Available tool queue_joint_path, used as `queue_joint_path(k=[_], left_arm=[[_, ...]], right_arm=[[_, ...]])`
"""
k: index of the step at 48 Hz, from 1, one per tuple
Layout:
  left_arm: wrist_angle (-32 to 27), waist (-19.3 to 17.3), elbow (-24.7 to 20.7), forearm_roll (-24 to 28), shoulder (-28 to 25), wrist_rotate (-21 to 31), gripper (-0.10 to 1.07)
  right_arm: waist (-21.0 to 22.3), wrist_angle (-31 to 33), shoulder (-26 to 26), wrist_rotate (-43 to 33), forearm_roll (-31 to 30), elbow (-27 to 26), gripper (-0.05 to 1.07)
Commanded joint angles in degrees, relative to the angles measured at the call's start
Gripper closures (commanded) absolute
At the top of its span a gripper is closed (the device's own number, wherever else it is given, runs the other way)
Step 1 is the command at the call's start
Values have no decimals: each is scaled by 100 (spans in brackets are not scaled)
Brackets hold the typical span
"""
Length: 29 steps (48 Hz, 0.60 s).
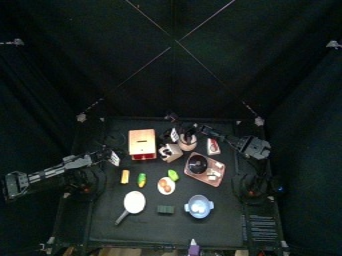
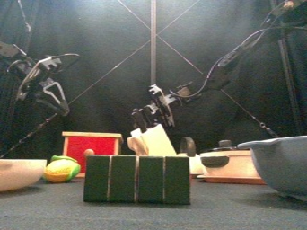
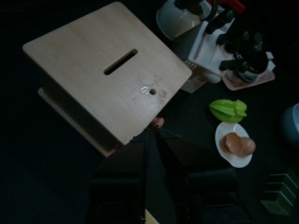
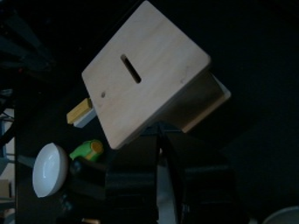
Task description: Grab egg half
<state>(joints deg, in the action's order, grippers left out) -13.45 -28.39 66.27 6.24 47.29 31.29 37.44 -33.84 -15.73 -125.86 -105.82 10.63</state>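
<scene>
Left wrist view: no writing readable | egg half [image 3: 239,143] ungripped | left jaws closed | right jaws slightly parted, empty

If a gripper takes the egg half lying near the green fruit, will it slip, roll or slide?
The egg half looks smooth and rounded at its rim, so it may slip from a pinch. It lies low and flat, so a push would probably slide it rather than roll it. It looks small, so likely light.

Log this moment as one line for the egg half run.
right gripper: right of wooden box, holds nothing | left gripper: raised at the left, holds nothing | egg half: on white plate, not grabbed
</scene>
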Motion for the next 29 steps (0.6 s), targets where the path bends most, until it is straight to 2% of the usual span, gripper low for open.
queue_joint_path(k=[1, 19, 29], left_arm=[[202, 176, -114, 18, -18, -9, 40], [501, 1310, -97, 18, -26, 0, 40], [861, 1661, 79, 70, -26, -35, 40]], right_arm=[[-123, 79, 650, 9, 18, 325, 59], [-659, 1072, 2101, -9, 211, 1995, 59], [-1187, 1521, 2821, 9, 519, 2988, 59]])
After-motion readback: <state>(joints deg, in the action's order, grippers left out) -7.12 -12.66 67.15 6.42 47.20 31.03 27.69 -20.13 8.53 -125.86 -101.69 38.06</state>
